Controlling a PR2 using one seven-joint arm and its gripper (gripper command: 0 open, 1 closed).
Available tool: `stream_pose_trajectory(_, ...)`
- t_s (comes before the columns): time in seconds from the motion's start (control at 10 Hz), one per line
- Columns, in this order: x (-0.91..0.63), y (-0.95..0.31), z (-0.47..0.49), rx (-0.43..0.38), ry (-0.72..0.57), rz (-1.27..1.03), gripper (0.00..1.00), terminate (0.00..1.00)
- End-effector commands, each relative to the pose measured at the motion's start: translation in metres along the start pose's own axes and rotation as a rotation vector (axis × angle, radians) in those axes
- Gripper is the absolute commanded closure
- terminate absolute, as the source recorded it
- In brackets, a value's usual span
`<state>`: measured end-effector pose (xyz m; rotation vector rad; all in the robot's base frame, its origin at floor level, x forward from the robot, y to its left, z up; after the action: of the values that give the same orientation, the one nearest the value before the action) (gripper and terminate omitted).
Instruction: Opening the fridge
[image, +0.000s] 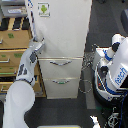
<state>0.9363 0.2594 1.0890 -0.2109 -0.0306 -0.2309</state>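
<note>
Fridge (62, 35) (one door, two drawers)

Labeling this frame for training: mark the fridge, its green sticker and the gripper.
fridge (62, 30), exterior view, upper door's bare front.
green sticker (44, 9), exterior view, sticker's center.
gripper (40, 44), exterior view, tip at the door's left edge.

From my station, one arm (22, 85) enters at the lower left of the exterior view and extends upward. Its upper segment is a broad white shell; the forearm is grey and white with dark panels, angled up and slightly right. The gripper (38, 44) sits at the arm's top end. I cannot determine whether its fingers are parted; the picture is too blurred.
</note>
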Motion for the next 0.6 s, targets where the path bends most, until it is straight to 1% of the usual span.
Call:
stream_pose_trajectory(0.1,-0.025,-0.002,-0.037,0.023,-0.008,-0.104,1.00,0.00)
stream_pose_trajectory(0.6,-0.031,0.012,-0.051,0.024,0.013,-0.088,1.00,0.00)
